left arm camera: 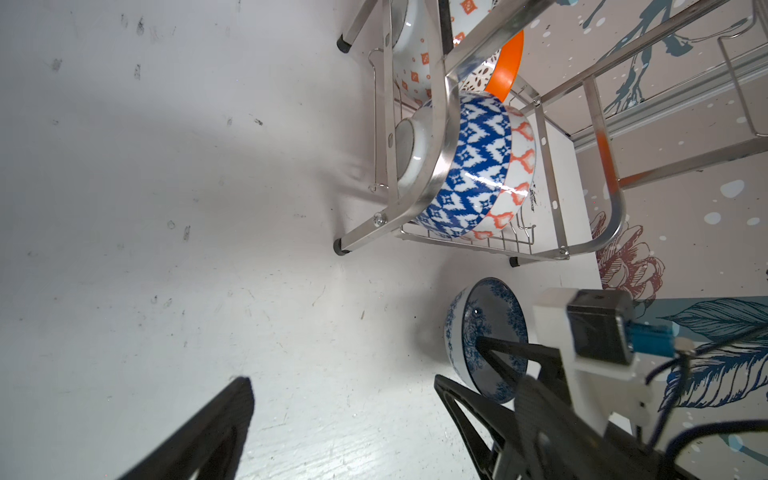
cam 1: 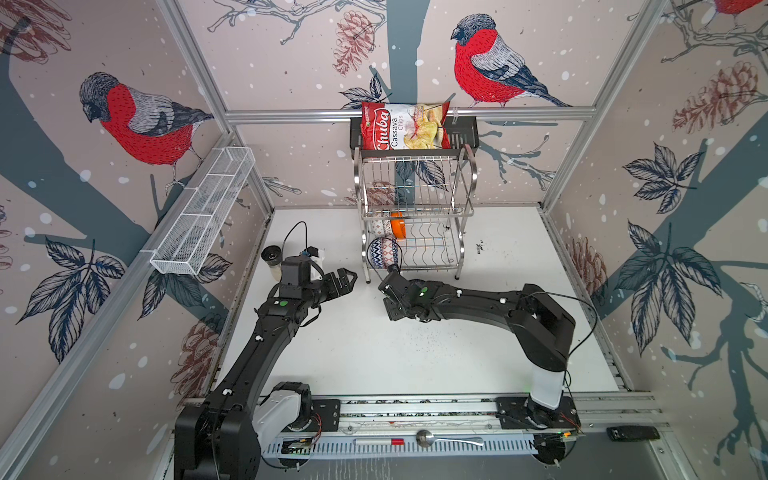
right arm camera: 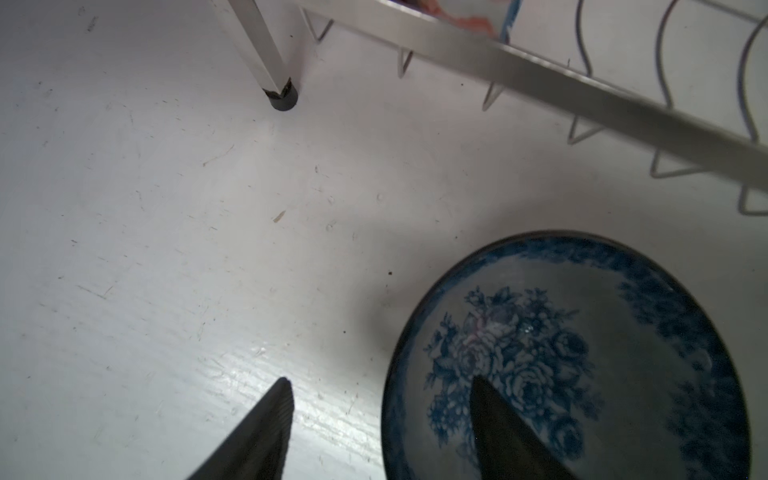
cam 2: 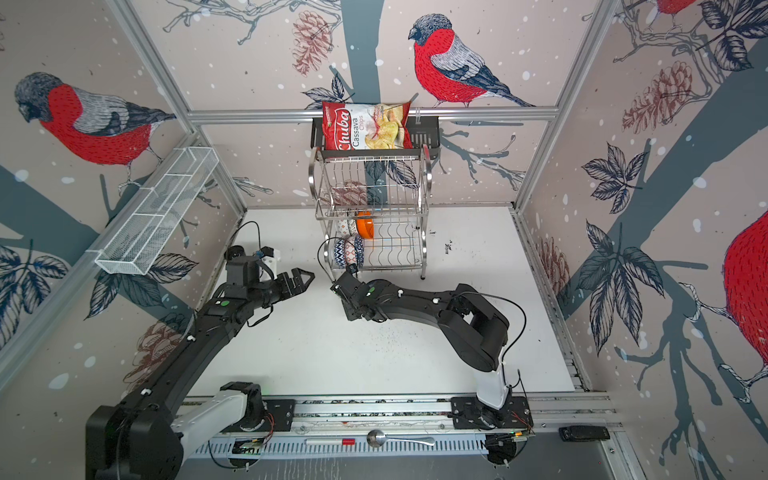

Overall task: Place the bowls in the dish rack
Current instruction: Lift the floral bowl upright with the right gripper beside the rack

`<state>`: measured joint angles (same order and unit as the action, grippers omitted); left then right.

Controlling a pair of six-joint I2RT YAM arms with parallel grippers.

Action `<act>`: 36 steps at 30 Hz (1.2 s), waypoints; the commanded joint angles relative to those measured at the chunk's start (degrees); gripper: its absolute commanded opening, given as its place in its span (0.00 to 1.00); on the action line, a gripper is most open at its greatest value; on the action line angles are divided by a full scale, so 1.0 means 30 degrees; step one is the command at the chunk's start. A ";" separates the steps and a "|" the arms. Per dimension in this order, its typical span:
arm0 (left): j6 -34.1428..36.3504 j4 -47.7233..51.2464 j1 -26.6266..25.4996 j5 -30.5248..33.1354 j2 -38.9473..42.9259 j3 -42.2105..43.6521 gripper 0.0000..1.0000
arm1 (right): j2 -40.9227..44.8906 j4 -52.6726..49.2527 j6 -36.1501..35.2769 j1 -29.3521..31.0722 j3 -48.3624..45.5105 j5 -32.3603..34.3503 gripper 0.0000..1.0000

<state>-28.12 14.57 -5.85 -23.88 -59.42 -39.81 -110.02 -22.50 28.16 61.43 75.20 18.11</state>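
Straddling: right gripper spread over blue-floral bowl rim, one finger inside, probably for pinching.
Left gripper: spread, empty, dish rack ahead.

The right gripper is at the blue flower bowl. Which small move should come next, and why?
Probably close the right gripper. Its jaws stand apart across the rim of the blue-floral bowl, one finger inside, one outside, nothing pinched yet; the bowl is in front of the dish rack, not in it.
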 commanded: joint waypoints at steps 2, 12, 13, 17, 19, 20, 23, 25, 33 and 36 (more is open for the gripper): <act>0.0141 0.0031 0.0015 0.0070 0.0126 -0.0068 0.98 | -0.0574 -0.0896 -0.0536 0.0079 0.0525 0.1542 0.48; 0.0172 0.0065 0.0015 0.0230 0.0309 -0.0056 0.98 | -0.1049 -0.1169 -0.0704 0.0291 0.0514 0.1793 0.21; 0.0174 0.0038 0.0015 0.0185 0.0253 -0.0036 0.98 | -0.0992 -0.1146 -0.0714 0.0295 0.0481 0.1786 0.18; 0.0142 -0.0037 0.0017 -0.0050 0.0002 -0.0044 0.98 | -0.0185 -0.0739 -0.0506 0.0266 0.0153 0.1420 0.10; 0.0126 -0.0048 0.0015 -0.0153 0.0000 -0.0042 0.98 | 0.0458 -0.0344 -0.0547 0.0236 -0.0116 0.0764 0.07; 0.0144 -0.0102 0.0030 -0.0325 0.0021 -0.0030 0.98 | 0.0874 -0.0024 -0.0640 0.0196 -0.0322 0.0415 0.06; 0.0086 -0.0526 0.0016 -0.1355 0.0086 0.0107 0.98 | 0.2392 0.1219 -0.0947 0.0139 -0.1087 -0.0738 0.02; 0.0064 -0.1285 0.0023 -0.2718 0.0133 0.0330 0.98 | 0.3353 0.1874 -0.0979 -0.0054 -0.1543 -0.1595 0.02; -0.1095 -0.5570 -0.0120 -0.6732 0.0382 0.2349 0.98 | 0.8240 0.6564 -0.0339 -0.2843 -0.5107 -0.6974 0.01; -0.1183 -0.6405 -0.0344 -0.6409 0.1102 0.2988 0.98 | 1.0051 0.8765 0.0168 -0.4308 -0.6655 -0.9012 0.01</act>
<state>-30.48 2.39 -6.44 -40.77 -57.32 -31.90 -83.07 -7.31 27.22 50.76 57.63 -0.89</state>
